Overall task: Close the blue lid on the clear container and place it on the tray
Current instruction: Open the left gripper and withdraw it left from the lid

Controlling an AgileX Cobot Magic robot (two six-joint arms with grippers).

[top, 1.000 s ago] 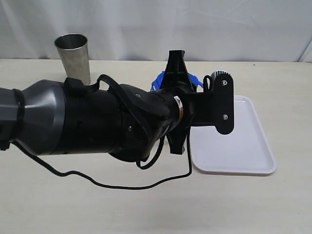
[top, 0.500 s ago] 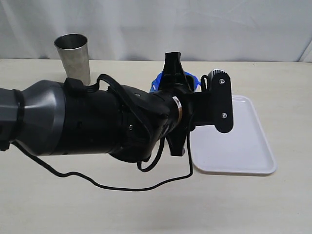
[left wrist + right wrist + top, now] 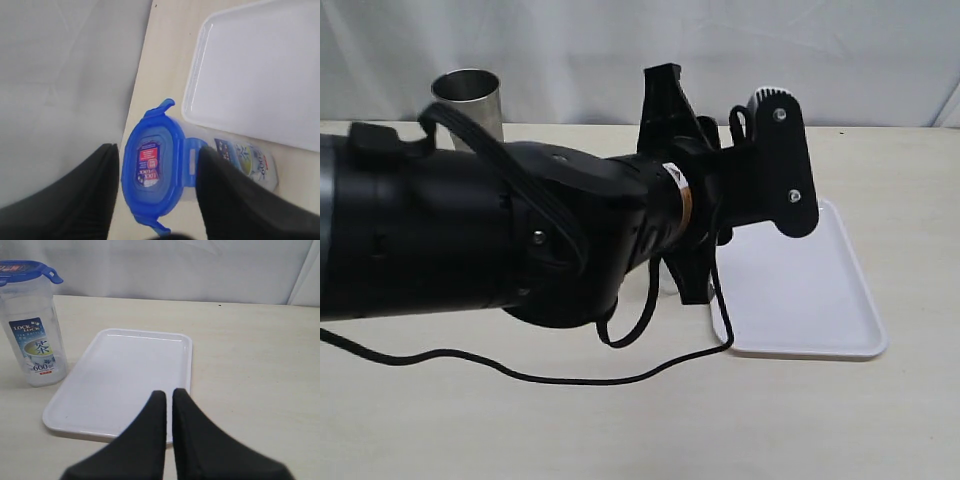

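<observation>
Now the lid [image 3: 150, 172] is let go

The left claw [image 3: 158, 148] has been opened wider and lifted; its jaws are held apart above the lid, gripping nothing. The lid is sat on the container [image 3: 34, 335], with two flaps sticking out. The container is stood just beside the tray [image 3: 125, 385], not on it. The right claw [image 3: 169, 391] is shut and empty.
</observation>
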